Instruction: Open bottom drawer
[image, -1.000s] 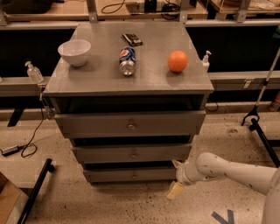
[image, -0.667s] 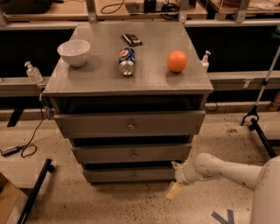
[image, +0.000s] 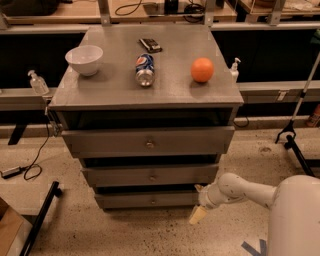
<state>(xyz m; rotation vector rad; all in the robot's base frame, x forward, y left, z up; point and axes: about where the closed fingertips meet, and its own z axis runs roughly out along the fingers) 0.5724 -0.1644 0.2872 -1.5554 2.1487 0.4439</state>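
The bottom drawer (image: 147, 200) is the lowest and narrowest of three grey drawer fronts, with a tiny knob at its centre. Above it are the mid-sized drawer (image: 150, 176) and the widest top drawer (image: 149, 142). My white arm comes in from the lower right. My gripper (image: 198, 207) hangs just off the bottom drawer's right end, near the floor, with a pale fingertip (image: 197, 215) pointing down.
On the grey cabinet top (image: 115, 87) are a white bowl (image: 84, 59), a lying soda can (image: 145, 69), a small dark object (image: 150, 45) and an orange (image: 202, 69). Sanitiser bottles (image: 38, 82) stand on side rails. A black stand leg (image: 292, 140) is at right.
The arm has drawn in closer to the camera and now fills the lower right. The gripper stays at the bottom drawer's right end. The drawers have not moved.
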